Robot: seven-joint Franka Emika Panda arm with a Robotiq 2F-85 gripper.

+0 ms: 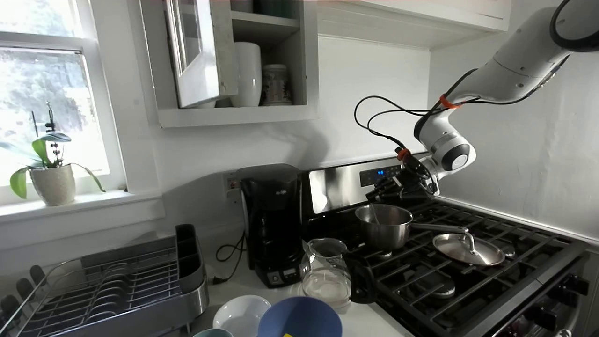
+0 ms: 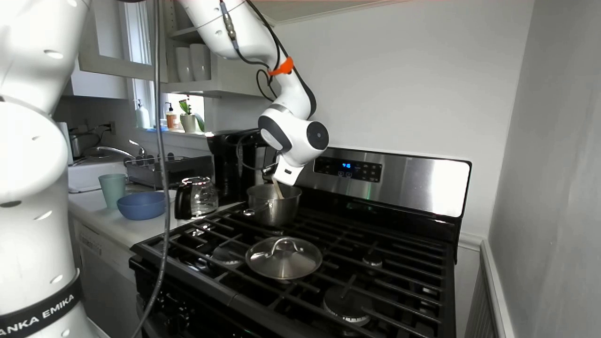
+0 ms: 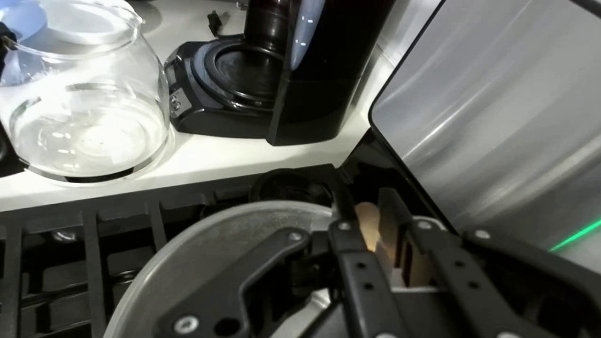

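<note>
1. White walls (image 1: 346, 84) close off a kitchen corner, with a window (image 1: 47, 117) on the left and an open cabinet (image 1: 238, 117) above
2. A gas stove (image 2: 418, 183) stands right of the white counter (image 1: 369, 323); its display (image 2: 346, 165) is lit blue
3. The pot (image 1: 386, 236) sits on the stove's far left part, its handle pointing right in that exterior view
4. The gripper (image 3: 365, 206) is low over the pot, its fingers slightly parted with a wooden stick (image 2: 278, 188) filling the gap, so it has hold of the stick
5. The stick slants down into the pot; its lower end is hard to make out
6. The lid (image 2: 284, 260) lies handle up on the stove, nearer than the pot in that exterior view and apart from it
7. On the counter, left of the stove, stand a glass carafe (image 1: 327, 276) and the coffee maker (image 1: 271, 224) just beyond it
8. Nearer are a blue bowl (image 1: 302, 318) and a white bowl (image 1: 241, 313); a dish rack (image 1: 196, 299) is farther left
</note>
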